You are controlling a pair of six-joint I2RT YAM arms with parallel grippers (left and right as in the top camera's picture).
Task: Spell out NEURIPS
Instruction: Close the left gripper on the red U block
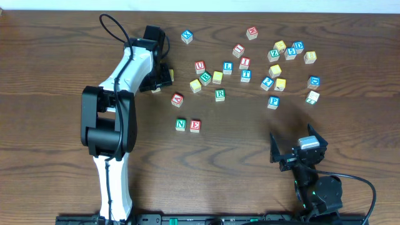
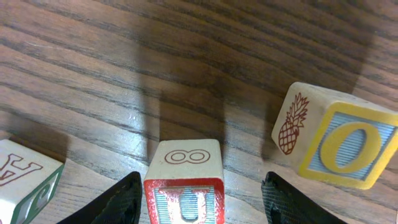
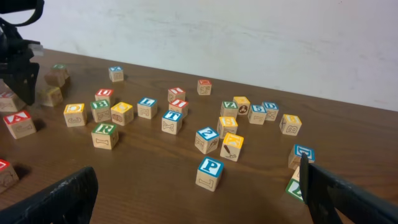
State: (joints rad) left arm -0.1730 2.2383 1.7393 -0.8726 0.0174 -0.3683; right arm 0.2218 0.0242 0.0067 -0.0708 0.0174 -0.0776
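My left gripper (image 2: 202, 182) stands open low over the table. A red-framed U cube (image 2: 185, 186) sits between its fingers, against the left one, with a gap to the right one. From overhead the left gripper (image 1: 165, 76) hides that cube. N (image 1: 180, 124) and E (image 1: 195, 125) lie side by side in front. Loose behind them are R (image 1: 220, 94), I (image 1: 245, 62), P (image 1: 274, 101) and another red cube that reads U (image 1: 199, 65). My right gripper (image 1: 295, 144) rests open and empty at the front right, with P (image 3: 210, 173) ahead of it.
A tilted yellow O cube (image 2: 339, 146) lies right of the left fingers and a green-edged cube (image 2: 25, 183) lies to their left. Cubes A (image 1: 177, 99), L (image 1: 227, 67), T (image 1: 246, 75) and X (image 1: 187, 36) lie around. Several more cluster at the back right (image 1: 290, 53).
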